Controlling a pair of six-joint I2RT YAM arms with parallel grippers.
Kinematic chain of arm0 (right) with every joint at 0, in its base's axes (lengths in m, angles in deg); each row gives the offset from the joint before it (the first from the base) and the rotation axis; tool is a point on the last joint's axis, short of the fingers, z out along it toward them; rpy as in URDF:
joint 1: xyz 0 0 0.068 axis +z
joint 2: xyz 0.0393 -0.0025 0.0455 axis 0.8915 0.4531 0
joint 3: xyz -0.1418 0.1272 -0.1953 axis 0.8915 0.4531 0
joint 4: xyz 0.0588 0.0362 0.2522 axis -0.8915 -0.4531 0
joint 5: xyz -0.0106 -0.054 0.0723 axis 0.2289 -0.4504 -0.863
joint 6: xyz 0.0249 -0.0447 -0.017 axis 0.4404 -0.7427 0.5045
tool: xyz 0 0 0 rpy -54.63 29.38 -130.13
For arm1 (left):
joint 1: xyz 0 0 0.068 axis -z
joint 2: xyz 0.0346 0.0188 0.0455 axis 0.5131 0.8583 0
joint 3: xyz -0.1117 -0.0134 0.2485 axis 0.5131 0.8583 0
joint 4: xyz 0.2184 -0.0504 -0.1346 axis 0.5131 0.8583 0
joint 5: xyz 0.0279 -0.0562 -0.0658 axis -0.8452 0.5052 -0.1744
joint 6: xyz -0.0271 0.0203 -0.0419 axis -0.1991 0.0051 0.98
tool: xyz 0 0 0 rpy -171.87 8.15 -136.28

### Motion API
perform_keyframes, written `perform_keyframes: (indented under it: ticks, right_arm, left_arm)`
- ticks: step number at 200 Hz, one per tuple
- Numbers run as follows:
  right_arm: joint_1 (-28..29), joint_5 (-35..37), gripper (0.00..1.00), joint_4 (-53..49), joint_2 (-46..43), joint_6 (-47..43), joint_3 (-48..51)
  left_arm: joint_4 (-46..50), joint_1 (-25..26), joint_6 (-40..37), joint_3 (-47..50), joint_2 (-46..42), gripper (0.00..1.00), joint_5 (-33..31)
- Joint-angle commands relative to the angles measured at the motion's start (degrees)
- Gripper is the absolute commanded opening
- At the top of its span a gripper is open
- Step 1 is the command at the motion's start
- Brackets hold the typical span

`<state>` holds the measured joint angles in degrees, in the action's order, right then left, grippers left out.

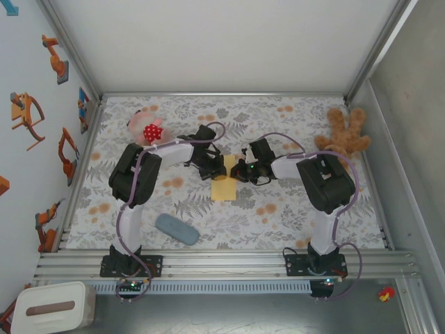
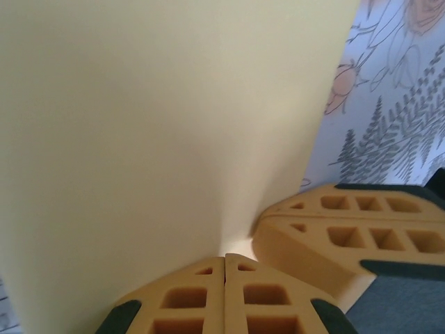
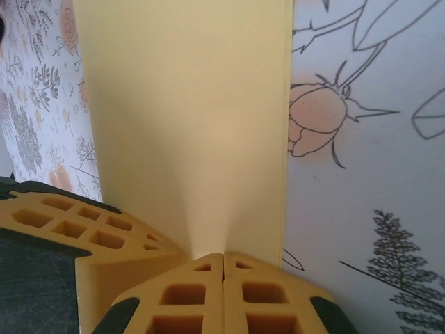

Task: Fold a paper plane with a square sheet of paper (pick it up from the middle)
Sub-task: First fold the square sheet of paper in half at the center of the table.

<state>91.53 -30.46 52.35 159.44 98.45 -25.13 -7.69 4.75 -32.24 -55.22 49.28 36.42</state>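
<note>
The smooth, matte yellow square sheet of paper (image 1: 224, 186) lies mid-tabletop (image 1: 292, 209) on the floral print. The left end effector (image 2: 224, 260) and right end effector (image 3: 223, 257) each press on it with shut tips, covering part of its middle.

Overhead view looking down on table (image 1: 313, 223), wrist views close up, sharing the paper (image 1: 224, 185)

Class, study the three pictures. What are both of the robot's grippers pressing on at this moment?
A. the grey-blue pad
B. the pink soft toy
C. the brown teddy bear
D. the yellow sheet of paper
D. In the wrist views, the left gripper and the right gripper each have their shut tips pressing on the yellow sheet of paper.
</note>
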Motion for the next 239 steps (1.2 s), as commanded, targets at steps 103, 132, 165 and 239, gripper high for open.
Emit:
perform_keyframes:
  ticks: [103,132,165,239]
  right_arm:
    - [0.14,14.51,0.00,-13.79,9.07,-0.96,6.27]
    - [0.14,14.26,0.00,-13.52,9.17,-0.87,6.27]
    - [0.13,14.25,0.00,-13.34,9.33,-0.84,6.36]
    - [0.14,14.65,0.00,-13.69,9.53,-1.18,6.08]
  left_arm:
    - [9.27,-12.29,-15.64,4.76,-6.32,0.00,-1.18]
    - [3.47,-10.05,-11.74,4.63,-8.81,0.00,3.15]
    - [-6.45,-6.69,-5.48,3.98,-4.81,0.00,7.22]
    - [-9.25,-9.73,-5.62,4.78,1.82,0.00,6.10]
